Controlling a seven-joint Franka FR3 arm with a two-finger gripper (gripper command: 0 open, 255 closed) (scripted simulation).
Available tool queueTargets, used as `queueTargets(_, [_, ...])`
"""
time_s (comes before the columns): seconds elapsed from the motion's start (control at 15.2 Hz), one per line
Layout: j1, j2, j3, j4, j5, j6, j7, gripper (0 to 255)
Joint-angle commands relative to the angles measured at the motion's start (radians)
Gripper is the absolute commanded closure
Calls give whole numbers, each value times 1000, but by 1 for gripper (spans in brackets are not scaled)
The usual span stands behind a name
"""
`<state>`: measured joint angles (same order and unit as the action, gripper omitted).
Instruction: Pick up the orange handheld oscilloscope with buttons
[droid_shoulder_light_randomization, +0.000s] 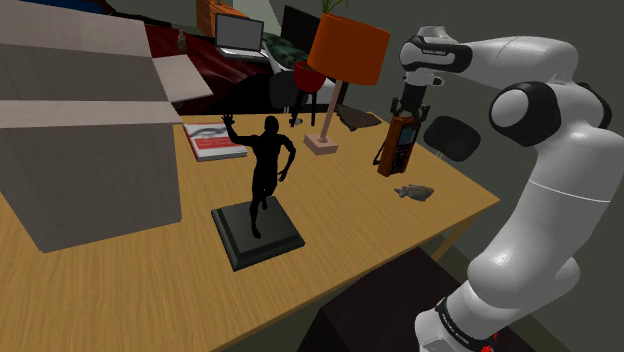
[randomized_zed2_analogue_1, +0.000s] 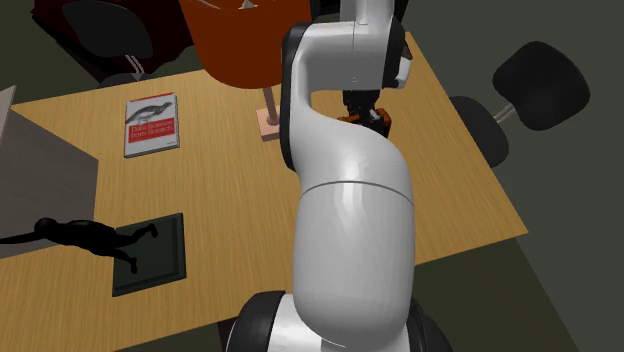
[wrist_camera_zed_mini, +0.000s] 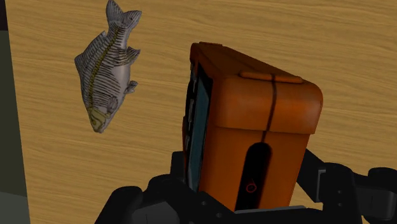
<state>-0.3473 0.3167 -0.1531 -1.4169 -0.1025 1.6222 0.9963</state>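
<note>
From the shoulder view: hand (droid_shoulder_light_randomization: 408, 112) clenched on the upper end of the orange oscilloscope (droid_shoulder_light_randomization: 397, 146). Hangs slightly tilted over the far corner of the wooden tabletop (droid_shoulder_light_randomization: 340, 230), apparently clear of the wood. Just beside and below it, a small grey fish (droid_shoulder_light_randomization: 413, 191) lying flat. Toward this view's left, a lamp (droid_shoulder_light_randomization: 345, 55) with an orange shade, a black statuette (droid_shoulder_light_randomization: 266, 165) of a running figure on a dark square base, a red-and-white book (droid_shoulder_light_randomization: 214, 142) and a large cardboard box (droid_shoulder_light_randomization: 80, 140). Behind the tabletop, a laptop (droid_shoulder_light_randomization: 240, 36) and a dark chair (droid_shoulder_light_randomization: 455, 135).

From the second exterior view: white arm (randomized_zed2_analogue_1: 350, 220) across the middle, covering most of the hand (randomized_zed2_analogue_1: 360, 108). A sliver of the oscilloscope (randomized_zed2_analogue_1: 368, 121) beside it, near the lamp (randomized_zed2_analogue_1: 240, 40) and its foot. Book (randomized_zed2_analogue_1: 151, 125) and statuette (randomized_zed2_analogue_1: 90, 238) well apart, toward this view's left.

From the wrist view: black fingers (wrist_camera_zed_mini: 321, 181) pressing both sides of the oscilloscope (wrist_camera_zed_mini: 261, 121). Orange casing with a dark slot, its edge-on front face turned toward the fish (wrist_camera_zed_mini: 107, 63). Fish apart from it, against the tabletop (wrist_camera_zed_mini: 331, 38).
</note>
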Motion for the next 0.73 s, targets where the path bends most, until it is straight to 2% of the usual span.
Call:
queueTargets(0.0, [0,-1,0,-5,0,4,0,255])
queueTargets(0.53, [-1,0,0,-3,0,3,-1,255])
queueTargets(0.66, [-1,3,0,27,1,-25,-4,255])
